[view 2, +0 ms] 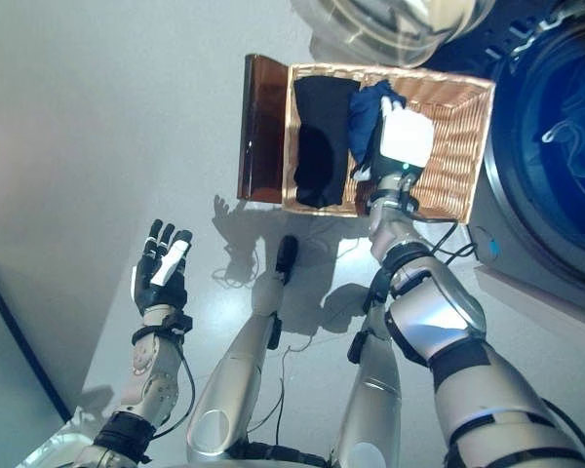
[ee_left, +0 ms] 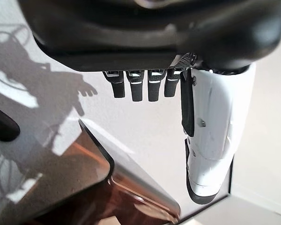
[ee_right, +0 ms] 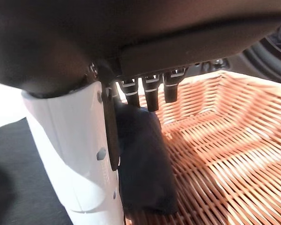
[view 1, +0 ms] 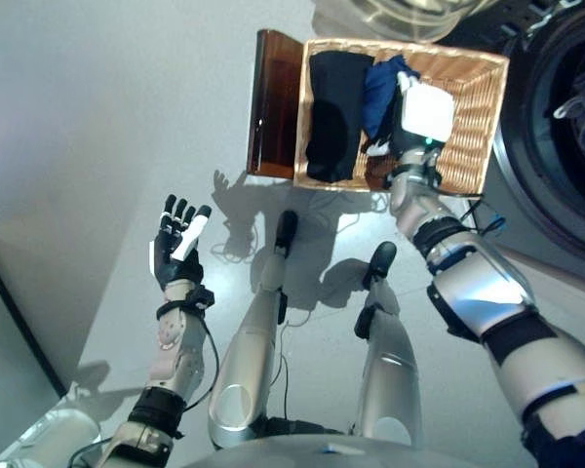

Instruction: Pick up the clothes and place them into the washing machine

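A wicker basket (view 1: 468,127) rests on a dark brown box (view 1: 273,102) beside the washing machine (view 1: 556,185). A black garment (view 1: 333,107) lies in the basket's left half, with a bunched dark blue garment (view 1: 380,97) beside it. My right hand (view 1: 402,146) reaches down into the basket at the blue garment. In the right wrist view its white-covered thumb (ee_right: 75,150) and straight fingers lie against the blue cloth (ee_right: 145,164) without closing on it. My left hand (view 1: 178,244) is open and empty, held over the floor at the left.
The washing machine's round opening (view 1: 565,107) faces the basket at the right, with pale cloth inside the drum. Its open glass door (view 2: 390,24) shows at the top. Grey floor (view 1: 97,146) lies to the left of the box.
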Tool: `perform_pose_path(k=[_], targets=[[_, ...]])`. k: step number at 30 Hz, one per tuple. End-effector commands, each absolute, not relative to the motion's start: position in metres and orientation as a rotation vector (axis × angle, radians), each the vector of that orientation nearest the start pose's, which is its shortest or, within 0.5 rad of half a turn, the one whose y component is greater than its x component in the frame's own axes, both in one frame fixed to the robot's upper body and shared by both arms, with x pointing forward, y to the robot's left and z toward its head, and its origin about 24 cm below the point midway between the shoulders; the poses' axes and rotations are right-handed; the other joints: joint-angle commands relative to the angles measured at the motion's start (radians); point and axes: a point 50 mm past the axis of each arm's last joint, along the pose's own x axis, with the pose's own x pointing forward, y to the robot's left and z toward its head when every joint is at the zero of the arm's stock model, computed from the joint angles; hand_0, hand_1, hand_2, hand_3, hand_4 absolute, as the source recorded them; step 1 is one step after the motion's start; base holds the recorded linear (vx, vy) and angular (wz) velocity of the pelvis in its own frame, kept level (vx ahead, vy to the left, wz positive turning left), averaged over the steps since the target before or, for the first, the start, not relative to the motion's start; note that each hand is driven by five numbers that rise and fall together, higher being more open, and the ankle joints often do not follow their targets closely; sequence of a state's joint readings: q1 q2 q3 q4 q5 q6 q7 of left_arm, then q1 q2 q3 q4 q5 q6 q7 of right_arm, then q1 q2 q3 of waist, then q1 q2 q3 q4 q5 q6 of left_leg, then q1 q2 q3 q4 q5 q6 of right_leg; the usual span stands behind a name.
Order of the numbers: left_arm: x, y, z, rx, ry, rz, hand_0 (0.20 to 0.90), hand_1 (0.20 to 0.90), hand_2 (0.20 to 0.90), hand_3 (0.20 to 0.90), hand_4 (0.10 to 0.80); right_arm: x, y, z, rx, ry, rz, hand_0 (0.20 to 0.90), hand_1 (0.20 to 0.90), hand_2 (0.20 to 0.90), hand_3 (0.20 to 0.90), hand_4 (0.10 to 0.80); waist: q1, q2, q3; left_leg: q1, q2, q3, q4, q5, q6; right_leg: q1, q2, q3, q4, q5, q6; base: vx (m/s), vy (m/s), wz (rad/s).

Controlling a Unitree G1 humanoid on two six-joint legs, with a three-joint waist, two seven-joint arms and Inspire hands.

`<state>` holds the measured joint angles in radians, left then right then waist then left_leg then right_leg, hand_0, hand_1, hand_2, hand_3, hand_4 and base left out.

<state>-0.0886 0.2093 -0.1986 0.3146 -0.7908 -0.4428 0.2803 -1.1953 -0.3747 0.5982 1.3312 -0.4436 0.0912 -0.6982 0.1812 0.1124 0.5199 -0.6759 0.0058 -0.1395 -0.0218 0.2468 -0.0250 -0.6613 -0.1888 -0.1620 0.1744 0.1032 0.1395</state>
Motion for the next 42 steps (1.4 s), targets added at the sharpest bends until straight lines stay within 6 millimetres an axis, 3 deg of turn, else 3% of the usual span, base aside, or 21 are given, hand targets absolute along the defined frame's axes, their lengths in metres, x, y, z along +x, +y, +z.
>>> perform_pose_path(k=[1, 12, 13, 14, 15, 16, 32, 42], targets=[[0.263, 0.196, 0.056, -0.518, -0.266, 0.280, 0.900, 0.900, 0.900, 0.900, 0.800, 0.419, -0.198, 0.233, -1.405, -0.378, -0.633, 0.900, 0.900, 0.900, 0.900, 0.800, 0.047, 0.024, 0.000, -0.005, -0.028, 0.036, -0.050, -0.013, -0.051, -0.051, -0.005, 0.009, 0.106, -0.109, -0.024, 0.006, 0.007, 0.10], [0.262, 0.187, 0.072, -0.551, -0.328, 0.228, 0.900, 0.900, 0.900, 0.900, 0.800, 0.413, -0.228, 0.270, -1.365, -0.377, -0.769, 0.900, 0.900, 0.900, 0.900, 0.800, 0.068, 0.059, 0.000, -0.119, -0.041, 0.016, -0.047, 0.001, -0.055, -0.174, -0.013, 0.005, 0.149, -0.126, -0.027, -0.003, 0.005, 0.06], [0.262, 0.186, 0.072, -0.553, -0.326, 0.228, 0.900, 0.900, 0.900, 0.900, 0.800, 0.411, -0.234, 0.277, -1.340, -0.375, -0.795, 0.691, 0.691, 0.691, 0.691, 0.651, 0.072, 0.065, 0.000, -0.134, -0.043, 0.013, -0.045, 0.003, -0.054, -0.191, -0.015, 0.004, 0.159, -0.130, -0.027, -0.008, 0.003, 0.05], [0.262, 0.186, 0.072, -0.553, -0.327, 0.228, 0.900, 0.900, 0.900, 0.900, 0.800, 0.411, -0.234, 0.277, -1.340, -0.375, -0.795, 0.565, 0.565, 0.565, 0.565, 0.561, 0.072, 0.064, 0.000, -0.135, -0.044, 0.013, -0.045, 0.003, -0.054, -0.192, -0.015, 0.004, 0.160, -0.131, -0.027, 0.000, 0.000, 0.00], [0.262, 0.185, 0.072, -0.557, -0.322, 0.228, 0.900, 0.900, 0.900, 0.900, 0.800, 0.409, -0.240, 0.283, -1.330, -0.378, -0.822, 0.269, 0.269, 0.269, 0.269, 0.349, 0.077, 0.072, 0.000, -0.151, -0.047, 0.009, -0.043, 0.006, -0.053, -0.211, -0.017, 0.007, 0.167, -0.133, -0.027, 0.000, 0.000, 0.00], [0.262, 0.185, 0.071, -0.556, -0.321, 0.231, 0.900, 0.900, 0.900, 0.900, 0.800, 0.409, -0.241, 0.286, -1.317, -0.385, -0.829, 0.200, 0.200, 0.200, 0.200, 0.300, 0.078, 0.073, 0.000, -0.157, -0.048, 0.009, -0.043, 0.008, -0.053, -0.218, -0.017, 0.009, 0.170, -0.133, -0.027, -0.022, 0.031, -0.01], [0.263, 0.187, 0.069, -0.557, -0.317, 0.249, 0.900, 0.900, 0.900, 0.900, 0.800, 0.409, -0.236, 0.287, -1.211, -0.409, -0.823, 0.200, 0.200, 0.200, 0.200, 0.300, 0.070, 0.066, 0.000, -0.147, -0.051, 0.012, -0.032, 0.007, -0.049, -0.209, -0.010, 0.025, 0.166, -0.121, -0.029, -0.007, 0.002, 0.01], [0.264, 0.188, 0.055, -0.552, -0.258, 0.275, 0.900, 0.900, 0.900, 0.900, 0.800, 0.409, -0.239, 0.271, -1.064, -0.387, -0.822, 0.200, 0.200, 0.200, 0.200, 0.300, 0.042, 0.055, 0.000, -0.064, -0.055, 0.043, 0.028, -0.031, -0.040, -0.104, -0.012, 0.039, 0.157, -0.114, -0.025, 0.000, 0.000, 0.00]])
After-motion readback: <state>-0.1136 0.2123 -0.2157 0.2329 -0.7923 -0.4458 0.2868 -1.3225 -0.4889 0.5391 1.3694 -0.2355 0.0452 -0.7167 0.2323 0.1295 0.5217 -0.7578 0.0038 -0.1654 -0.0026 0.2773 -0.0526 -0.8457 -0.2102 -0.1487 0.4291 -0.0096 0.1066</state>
